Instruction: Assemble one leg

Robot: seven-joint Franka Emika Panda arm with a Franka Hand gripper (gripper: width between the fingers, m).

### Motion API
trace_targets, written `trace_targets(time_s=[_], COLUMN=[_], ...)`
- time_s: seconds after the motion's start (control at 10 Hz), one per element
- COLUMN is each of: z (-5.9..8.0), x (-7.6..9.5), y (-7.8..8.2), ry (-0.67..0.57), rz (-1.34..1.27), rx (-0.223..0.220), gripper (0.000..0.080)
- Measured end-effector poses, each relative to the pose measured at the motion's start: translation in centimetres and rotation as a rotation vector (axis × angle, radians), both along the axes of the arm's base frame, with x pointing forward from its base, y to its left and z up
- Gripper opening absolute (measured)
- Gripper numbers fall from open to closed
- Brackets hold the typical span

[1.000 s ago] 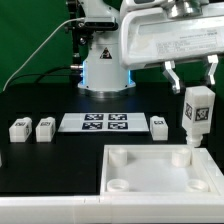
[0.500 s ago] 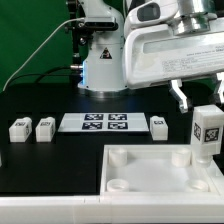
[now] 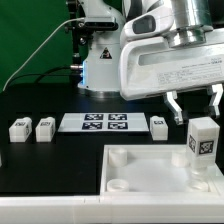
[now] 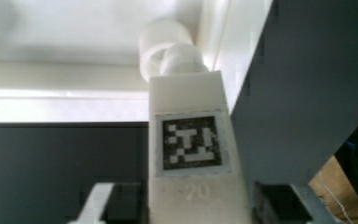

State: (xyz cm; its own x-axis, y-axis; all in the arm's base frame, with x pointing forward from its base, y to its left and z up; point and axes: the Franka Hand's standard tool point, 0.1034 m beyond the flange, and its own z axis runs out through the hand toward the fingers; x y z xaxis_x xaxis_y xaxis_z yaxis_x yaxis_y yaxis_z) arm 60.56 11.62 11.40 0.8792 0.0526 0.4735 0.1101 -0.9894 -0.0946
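The leg [image 3: 203,138], pinched in the tool [image 4: 190,205], has dropped toward the panel's [image 3: 150,153] lower-right corner socket [image 3: 204,167]; seating it looks next.

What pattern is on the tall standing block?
Black-and-white square tag on the white leg; wrist view shows best.

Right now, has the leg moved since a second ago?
Yes. The leg has come down against the white panel, toward its near corner on the exterior view's right, drifting slightly rightward.

The leg [image 3: 203,140] stands upright over the white panel's [image 3: 150,172] near socket at the exterior view's right; small white blocks [image 3: 45,127] flank the marker board [image 3: 107,122].
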Motion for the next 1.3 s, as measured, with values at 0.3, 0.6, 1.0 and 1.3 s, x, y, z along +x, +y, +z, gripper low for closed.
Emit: trace_targets(time_s=[0.3,0.6,1.0,1.3], z=[0.0,-0.5,-1.5,-1.8], x=[0.3,0.7,0.6,0.0], y=[-0.1,-0.1,-0.1,0.3], ry=[-0.004,-0.004,0.005,0.002], rz=[0.006,0.005,0.004,-0.004], rx=[-0.004,-0.002,-0.002,0.004], gripper=[0.0285,0.0285,0.0285,0.0281])
